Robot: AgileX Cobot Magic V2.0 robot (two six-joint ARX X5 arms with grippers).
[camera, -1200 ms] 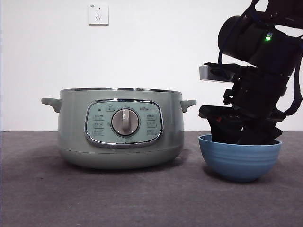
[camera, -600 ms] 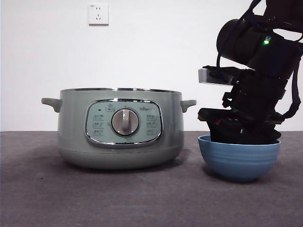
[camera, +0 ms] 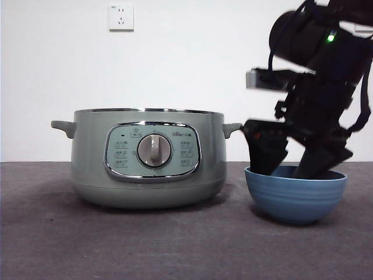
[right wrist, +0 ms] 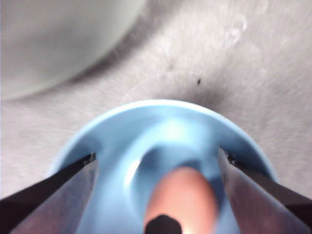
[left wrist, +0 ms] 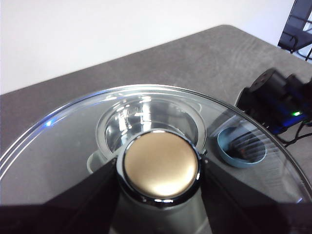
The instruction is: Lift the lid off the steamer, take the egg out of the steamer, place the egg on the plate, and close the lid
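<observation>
The sage-green steamer (camera: pixel 148 157) stands lidless at the left of the table. The blue plate (camera: pixel 295 192), a deep bowl, stands to its right. My right gripper (camera: pixel 291 166) reaches down into the plate with its jaws open. In the right wrist view the right gripper (right wrist: pixel 157 156) straddles the plate (right wrist: pixel 112 146), and the brownish egg (right wrist: pixel 183 200) lies loose inside it. My left gripper (left wrist: pixel 160 168) is shut on the knob of the clear domed lid (left wrist: pixel 73 141) and holds it high above the steamer (left wrist: pixel 146 122). The egg is hidden in the front view.
A white wall with a socket (camera: pixel 121 17) is behind the table. The grey tabletop (camera: pixel 116 245) stretches in front of the steamer. The left wrist view shows the plate (left wrist: pixel 241 146) and the right arm (left wrist: pixel 275 97) beside the steamer.
My right gripper is still in the plate and its jaws have spread apart. The steamer and the plate have not moved.
</observation>
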